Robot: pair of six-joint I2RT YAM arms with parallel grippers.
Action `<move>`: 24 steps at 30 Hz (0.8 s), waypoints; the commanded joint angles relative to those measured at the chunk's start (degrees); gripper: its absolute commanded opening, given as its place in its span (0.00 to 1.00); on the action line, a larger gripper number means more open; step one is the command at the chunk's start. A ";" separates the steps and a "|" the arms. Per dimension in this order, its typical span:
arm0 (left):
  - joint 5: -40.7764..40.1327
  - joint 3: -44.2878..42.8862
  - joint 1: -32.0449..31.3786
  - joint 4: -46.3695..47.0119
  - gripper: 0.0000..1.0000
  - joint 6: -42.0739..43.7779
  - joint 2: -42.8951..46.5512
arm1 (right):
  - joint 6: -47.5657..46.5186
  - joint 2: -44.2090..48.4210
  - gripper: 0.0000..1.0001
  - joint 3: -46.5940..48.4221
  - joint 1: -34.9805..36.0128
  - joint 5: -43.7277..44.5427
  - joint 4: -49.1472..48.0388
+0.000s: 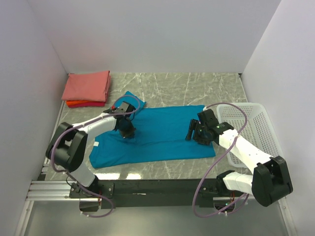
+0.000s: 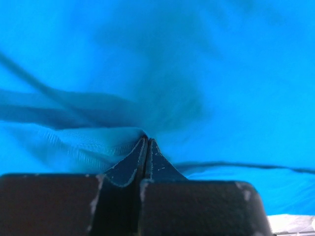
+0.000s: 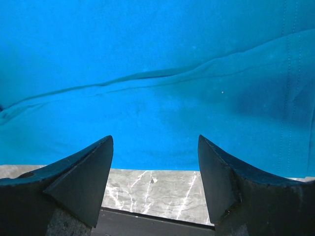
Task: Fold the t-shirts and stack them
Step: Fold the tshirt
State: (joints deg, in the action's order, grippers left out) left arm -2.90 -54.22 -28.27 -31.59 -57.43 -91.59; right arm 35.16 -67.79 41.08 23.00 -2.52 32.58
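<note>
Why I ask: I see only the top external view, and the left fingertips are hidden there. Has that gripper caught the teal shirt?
Observer: Yes. In the left wrist view the left gripper is shut, with a stitched edge of the teal t-shirt bunched at its tips.
Operator: And the right one?
Observer: The right gripper is open and holds nothing; the shirt's edge and bare table show beneath it.
Operator: Any wrinkles there?
Observer: One long crease runs across the cloth ahead of it.
</note>
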 commanded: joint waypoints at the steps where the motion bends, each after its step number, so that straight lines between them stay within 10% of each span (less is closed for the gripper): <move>1: -0.36 -3.70 -0.29 0.75 0.01 3.20 -2.45 | 0.62 -0.68 0.76 0.23 0.11 1.12 -1.38; 16: 0.79 -12.40 -1.52 0.22 0.02 10.76 -10.09 | 0.26 -4.19 0.76 1.81 0.02 0.42 -2.17; 19: 0.00 -13.98 -2.40 -0.66 0.10 11.81 -11.59 | 0.26 -4.81 0.76 2.34 0.11 0.33 -2.26; 24: -0.88 -15.13 -3.19 -1.46 0.56 12.08 -11.16 | 0.35 -4.37 0.76 2.77 0.11 0.59 -2.34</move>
State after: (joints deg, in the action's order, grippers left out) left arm -2.96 -66.98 -31.00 -32.58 -46.30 -103.92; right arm 35.53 -72.27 41.23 23.00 -2.59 31.73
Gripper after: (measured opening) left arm 0.495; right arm 0.760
